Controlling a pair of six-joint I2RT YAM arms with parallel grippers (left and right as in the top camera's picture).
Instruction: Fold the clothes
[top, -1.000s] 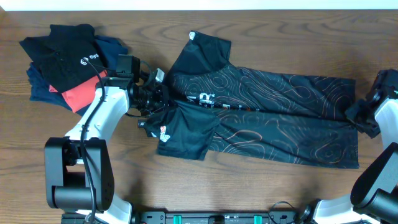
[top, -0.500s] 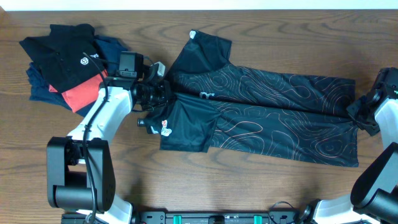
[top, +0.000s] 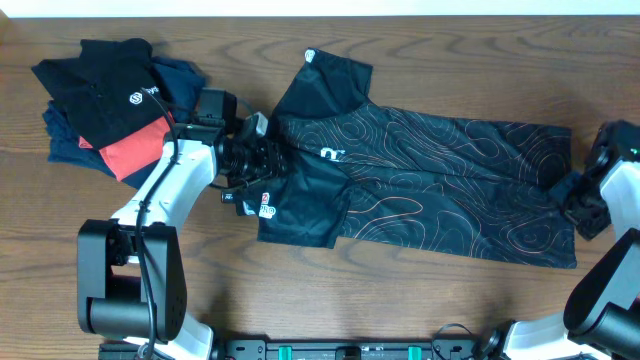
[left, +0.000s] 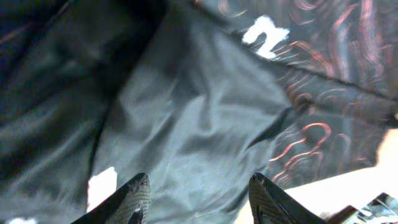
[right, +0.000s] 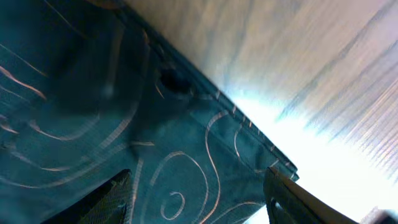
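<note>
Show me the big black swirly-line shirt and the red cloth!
Black jersey with copper contour lines (top: 450, 200): overhead view, middle of its body.
Coral-red garment (top: 125, 152): overhead view, its visible red patch.

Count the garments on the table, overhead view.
4: patterned black jersey spread across the middle; plain black top, navy piece and coral-red piece stacked at the upper left. More may hide under that stack.

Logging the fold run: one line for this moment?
jersey: flat on table; left fingers: open, at sleeve end; right fingers: open, over hem corner
</note>
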